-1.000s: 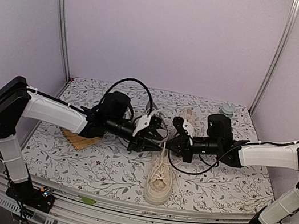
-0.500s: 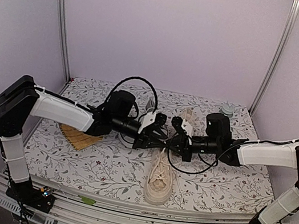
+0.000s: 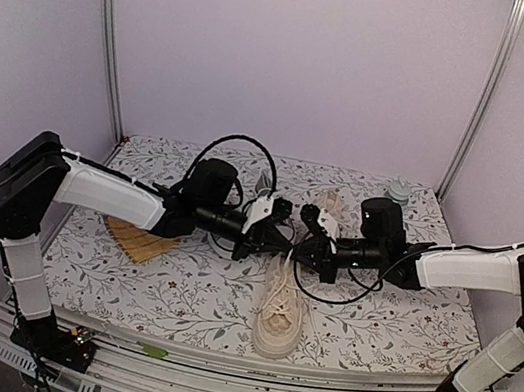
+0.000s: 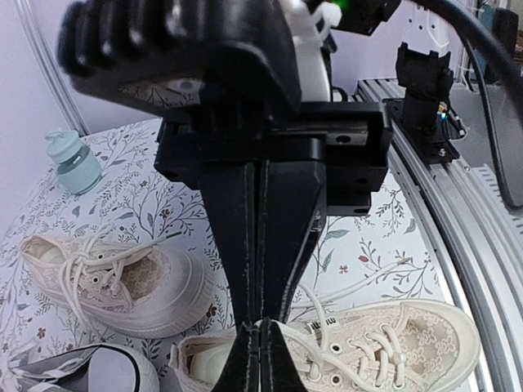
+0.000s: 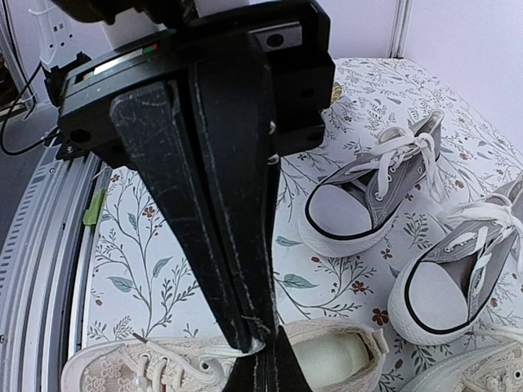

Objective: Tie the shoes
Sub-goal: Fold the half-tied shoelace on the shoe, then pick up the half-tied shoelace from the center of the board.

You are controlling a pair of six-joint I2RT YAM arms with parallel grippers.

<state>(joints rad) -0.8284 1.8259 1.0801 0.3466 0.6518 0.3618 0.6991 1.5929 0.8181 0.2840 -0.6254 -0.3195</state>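
From above, the left gripper and right gripper meet tip to tip at the 12 o'clock end of the cream shoe, mid-table. Left wrist: jaws pressed together over the shoe's collar, any catch unclear. Right wrist: jaws pinched on a lace, grey pair at 3 o'clock.

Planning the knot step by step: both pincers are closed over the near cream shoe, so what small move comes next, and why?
Probably lift both slightly up and apart to take up slack: the left pincer and right pincer each look shut on a loose lace strand just above the cream shoe.
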